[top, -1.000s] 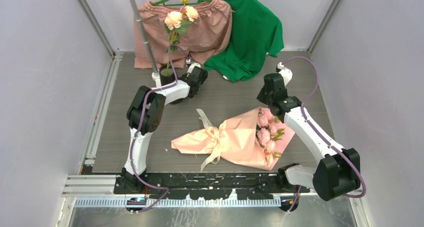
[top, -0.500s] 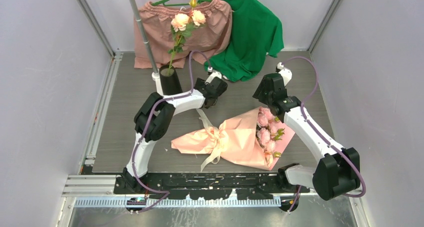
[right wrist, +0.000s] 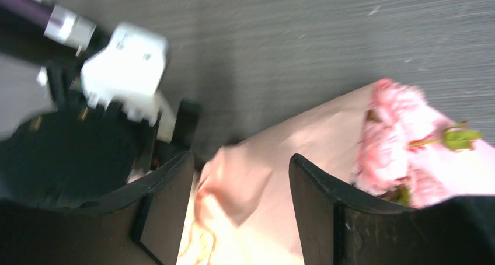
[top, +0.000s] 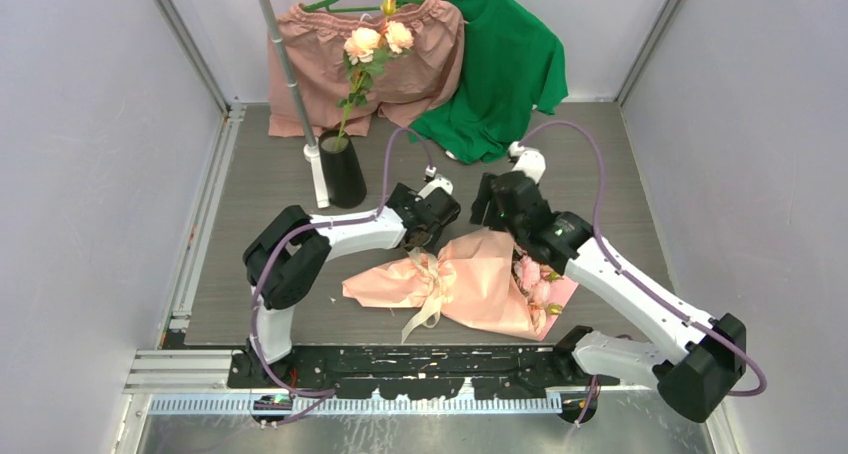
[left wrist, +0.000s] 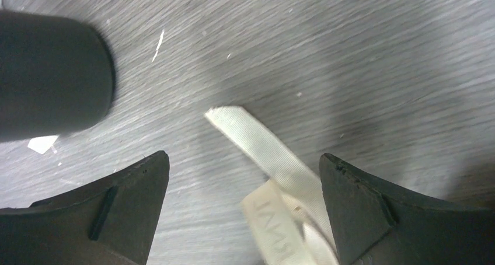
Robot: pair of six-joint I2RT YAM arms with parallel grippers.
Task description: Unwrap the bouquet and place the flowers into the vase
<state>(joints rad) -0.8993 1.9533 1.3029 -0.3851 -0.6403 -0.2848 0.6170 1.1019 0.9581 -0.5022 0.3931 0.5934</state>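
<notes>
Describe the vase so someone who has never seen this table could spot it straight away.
Look to the far left of the grey table, where a grey metal pole rises in front of the hanging pink shorts. Just right of the pole's foot stands the vase, a small black tapered cylinder. It is the only black upright container there, with pale peach roses rising from its mouth.
</notes>
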